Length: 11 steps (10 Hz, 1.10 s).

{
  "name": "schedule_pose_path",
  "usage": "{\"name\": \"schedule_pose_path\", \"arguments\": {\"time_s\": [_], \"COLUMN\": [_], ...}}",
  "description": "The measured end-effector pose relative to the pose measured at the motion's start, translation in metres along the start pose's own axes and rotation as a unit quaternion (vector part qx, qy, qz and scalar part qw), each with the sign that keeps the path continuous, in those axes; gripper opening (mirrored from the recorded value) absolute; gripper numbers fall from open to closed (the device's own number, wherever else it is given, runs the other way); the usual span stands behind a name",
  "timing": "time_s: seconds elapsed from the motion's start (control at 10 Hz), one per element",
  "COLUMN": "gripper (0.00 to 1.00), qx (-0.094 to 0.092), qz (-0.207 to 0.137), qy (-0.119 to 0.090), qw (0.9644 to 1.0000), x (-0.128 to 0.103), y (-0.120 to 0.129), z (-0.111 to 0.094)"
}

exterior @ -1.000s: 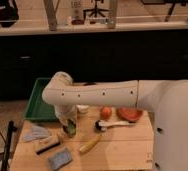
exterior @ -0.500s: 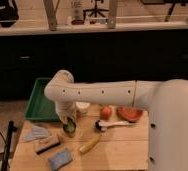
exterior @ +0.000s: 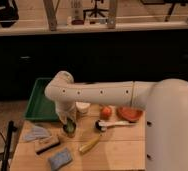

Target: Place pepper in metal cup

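The metal cup (exterior: 70, 130) stands on the wooden table (exterior: 122, 150), left of centre. My gripper (exterior: 67, 121) hangs from the white arm directly over the cup's mouth and hides part of it. A small dark green shape, apparently the pepper (exterior: 68, 128), shows at the cup's mouth under the gripper. I cannot tell whether it is held or lies inside the cup.
A white cup (exterior: 82, 107) stands just behind the metal cup. To the right are a round orange fruit (exterior: 105, 112), a dark red bowl (exterior: 129, 115) and a white-handled utensil (exterior: 111, 124). A yellow banana-like item (exterior: 89, 145), a grey cloth (exterior: 36, 133), a brush (exterior: 48, 145) and a blue sponge (exterior: 60, 159) lie in front. A green tray (exterior: 39, 102) is at the back left.
The gripper has shifted slightly down. The gripper stays over the metal cup, and the other objects have not moved.
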Motion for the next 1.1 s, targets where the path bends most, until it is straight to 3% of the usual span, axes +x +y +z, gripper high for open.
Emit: {"name": "schedule_pose_path", "arguments": {"time_s": [0.2,0.3,1.1], "gripper": [0.76,0.80,0.80], "qx": [-0.002,-0.003,-0.010], "qz": [0.003,0.003,0.012], "qy": [-0.001,-0.001,-0.002], "qw": [1.0000,1.0000,0.9999], "x": [-0.0018,-0.0026,-0.0062], "y": [-0.0031,-0.0041,-0.0022], "z": [0.0022,0.0030,0.0017]}}
